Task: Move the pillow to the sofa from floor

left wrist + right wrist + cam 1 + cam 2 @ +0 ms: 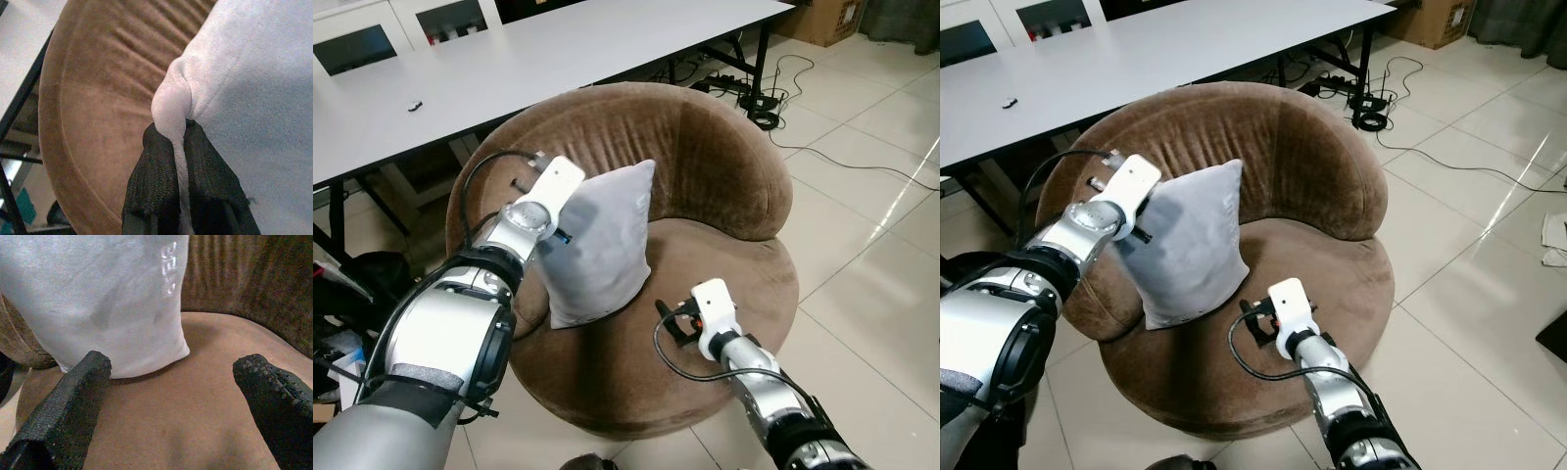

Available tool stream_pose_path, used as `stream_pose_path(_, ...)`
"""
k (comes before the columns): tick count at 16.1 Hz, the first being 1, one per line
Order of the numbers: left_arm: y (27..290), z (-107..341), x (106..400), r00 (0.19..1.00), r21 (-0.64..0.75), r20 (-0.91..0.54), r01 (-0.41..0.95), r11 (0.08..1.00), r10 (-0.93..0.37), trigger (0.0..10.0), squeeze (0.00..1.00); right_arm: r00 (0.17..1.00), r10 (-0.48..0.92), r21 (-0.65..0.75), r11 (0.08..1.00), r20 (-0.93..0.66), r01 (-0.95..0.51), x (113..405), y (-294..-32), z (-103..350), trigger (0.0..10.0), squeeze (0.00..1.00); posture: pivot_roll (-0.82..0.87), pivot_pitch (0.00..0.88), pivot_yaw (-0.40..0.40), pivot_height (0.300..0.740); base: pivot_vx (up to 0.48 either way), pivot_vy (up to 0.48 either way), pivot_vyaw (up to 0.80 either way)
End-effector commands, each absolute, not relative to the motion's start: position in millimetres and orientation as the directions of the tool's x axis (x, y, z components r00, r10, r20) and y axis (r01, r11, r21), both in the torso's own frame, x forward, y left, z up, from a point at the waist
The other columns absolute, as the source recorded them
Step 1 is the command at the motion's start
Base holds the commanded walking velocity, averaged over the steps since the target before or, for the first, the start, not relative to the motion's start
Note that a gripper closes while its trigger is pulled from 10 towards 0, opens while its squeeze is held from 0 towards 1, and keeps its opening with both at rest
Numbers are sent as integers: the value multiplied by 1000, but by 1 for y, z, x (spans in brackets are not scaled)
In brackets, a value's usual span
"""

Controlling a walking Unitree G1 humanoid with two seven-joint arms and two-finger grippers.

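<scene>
Left wrist view shows my left gripper (178, 147) with jaws pinched tight on a fold at the grey pillow's (602, 240) edge. The pillow stands upright on the brown sofa (734, 186) seat, leaning toward its left armrest. My right gripper (176, 396) hovers over the seat just before the pillow, jaws wide.

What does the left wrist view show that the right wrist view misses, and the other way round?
Left wrist: the left gripper shut on a pinched fold of the grey pillow, with the sofa's curved back behind. Right wrist: the right gripper open, its fingers apart above the seat cushion, and the pillow's lower corner resting on that seat. Both share pillow and brown sofa.
</scene>
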State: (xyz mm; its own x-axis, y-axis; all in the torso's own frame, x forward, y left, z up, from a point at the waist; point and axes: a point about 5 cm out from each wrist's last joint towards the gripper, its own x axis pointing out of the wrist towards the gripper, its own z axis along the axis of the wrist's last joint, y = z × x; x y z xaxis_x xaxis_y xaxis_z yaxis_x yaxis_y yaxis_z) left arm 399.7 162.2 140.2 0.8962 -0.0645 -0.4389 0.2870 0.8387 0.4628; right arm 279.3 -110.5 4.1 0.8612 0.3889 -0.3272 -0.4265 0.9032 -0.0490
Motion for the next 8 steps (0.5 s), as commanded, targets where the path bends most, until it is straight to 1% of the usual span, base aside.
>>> stream_pose_path(1,168,143,400,905,445,-424,247,861,-40,10000,0,862,390,-47,903,-324,-427,280,-108,6,10000,0,-208,0,171,740,0,0,0)
stream_pose_path(4,167,147,402,915,417,-402,223,881,-42,10000,0,862,387,-49,904,-327,-425,279,-109,5,10000,0,-206,0,168,740,0,0,0)
stream_pose_path(5,162,152,404,917,366,-391,226,903,-71,10000,0,861,388,-50,903,-327,-426,279,-109,6,10000,0,-205,0,167,740,0,0,0)
stream_pose_path(6,155,158,407,920,297,-376,236,925,-114,10000,0,861,388,-49,903,-328,-426,279,-109,6,10000,0,-204,0,165,740,0,0,0)
stream_pose_path(7,140,178,413,934,122,-304,235,964,-189,10000,0,860,389,-50,903,-329,-427,278,-110,6,10000,0,-203,0,163,740,0,0,0)
stream_pose_path(8,134,189,416,941,32,-259,233,972,-217,10000,0,860,390,-50,902,-330,-428,278,-110,6,10000,0,-203,0,163,740,0,0,0)
